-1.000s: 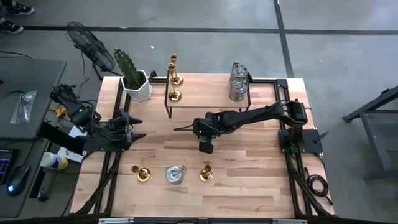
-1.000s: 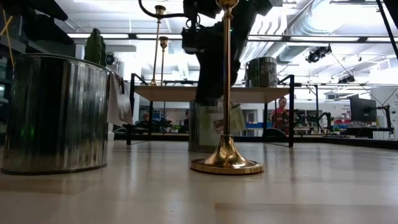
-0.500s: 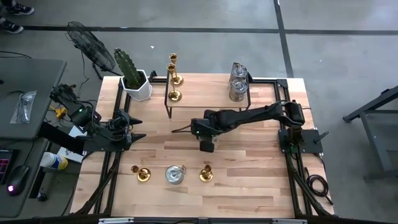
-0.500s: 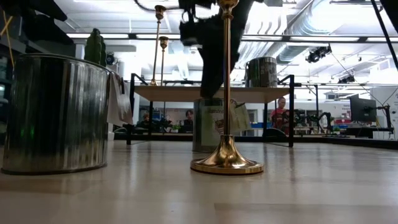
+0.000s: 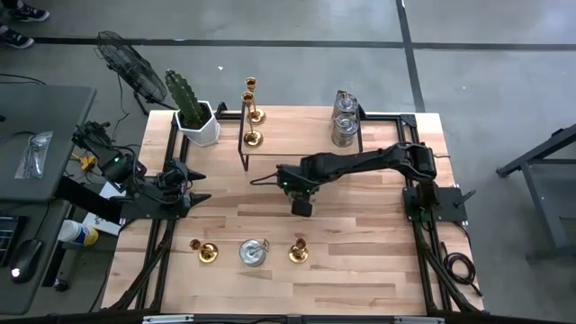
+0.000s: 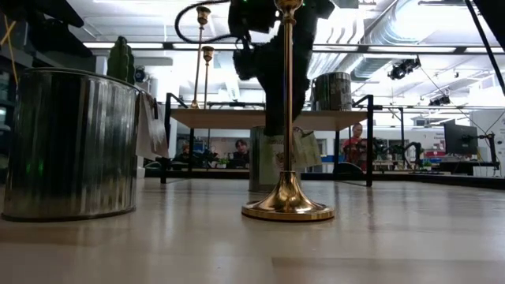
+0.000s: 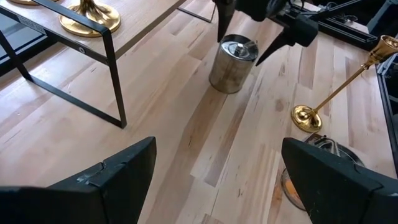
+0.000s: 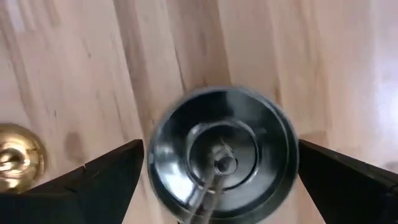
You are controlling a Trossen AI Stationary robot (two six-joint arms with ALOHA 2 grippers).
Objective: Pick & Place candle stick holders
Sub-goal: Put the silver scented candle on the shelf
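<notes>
My right gripper [image 5: 302, 205] reaches to the table's middle, pointing down, open around a squat silver holder [image 7: 233, 65] that also shows in the low view [image 6: 272, 167]. My left gripper [image 5: 186, 184] is open and empty at the table's left side. Two gold candlesticks [image 5: 252, 112] and two silver holders [image 5: 343, 126] stand on the black-framed shelf [image 5: 297, 126] at the back. Near the front edge stand a gold candlestick [image 5: 298, 250], a silver holder [image 5: 253, 253] and another gold candlestick [image 5: 205, 251]. My right gripper has the silver holder between its two fingers, which are spread wide on opposite sides of its rim [image 8: 158, 143]. The fingers [image 7: 221, 18] come from above, pointing down. The holder stays upright; I cannot tell whether its base is clear of the wood.
A white hexagonal pot with a green cactus [image 5: 193, 112] stands at the far left corner, beside the shelf. Bare wood lies between the shelf and the front row. People show in the room beyond the table [image 6: 359, 142].
My right gripper has gone a little toward the table's far edge and slightly right, toward the shelf. The silver holder has gone along with it and stayed upright.
</notes>
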